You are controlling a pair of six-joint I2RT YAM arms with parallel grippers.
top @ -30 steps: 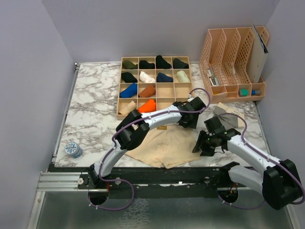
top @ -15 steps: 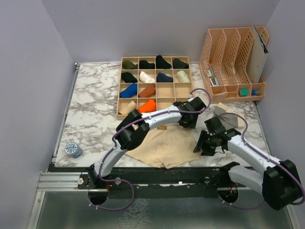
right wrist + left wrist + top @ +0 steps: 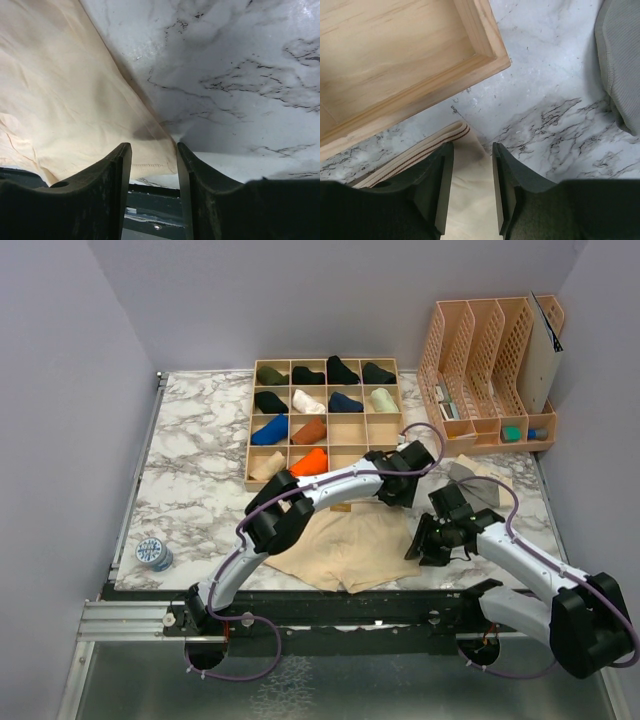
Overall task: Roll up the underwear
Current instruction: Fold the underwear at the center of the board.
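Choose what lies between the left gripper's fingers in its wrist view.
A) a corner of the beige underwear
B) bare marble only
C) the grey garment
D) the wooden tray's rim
A: the banded corner of the beige underwear sits between the fingers of the left gripper, and the grey garment lies off to one side.

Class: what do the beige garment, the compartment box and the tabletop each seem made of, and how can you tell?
Beige underwear: thin soft cloth, matte; it creases.
Compartment box: pale wood; grain lines show.
Tabletop: marble or marble-print, slightly glossy; grey veins.
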